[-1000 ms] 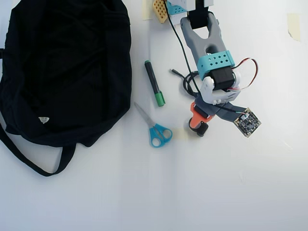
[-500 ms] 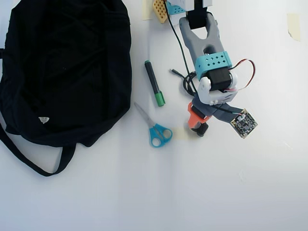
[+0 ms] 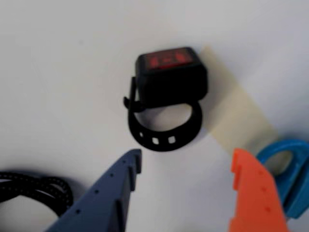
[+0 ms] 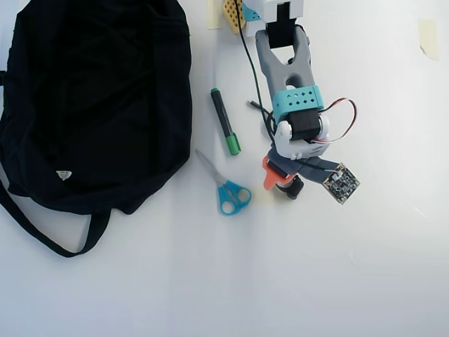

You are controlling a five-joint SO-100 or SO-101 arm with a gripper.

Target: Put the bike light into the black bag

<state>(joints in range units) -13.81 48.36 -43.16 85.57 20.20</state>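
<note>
In the wrist view the bike light, a small black block with a red lens and a ring strap, lies on the white table just beyond my fingertips. My gripper is open, with the blue finger at left and the orange finger at right; nothing is between them. From overhead the bike light pokes out beside my gripper. The black bag lies floppy at far left, well apart from the arm.
Blue-handled scissors and a green-capped marker lie between the bag and the arm. A coiled black cable sits under the arm; it also shows as the cable at the wrist view's lower left. The scissors' handle shows at right.
The arm has swung a little to the left in the overhead view and its orange finger now sits left of the bike light. The light itself has not moved.
</note>
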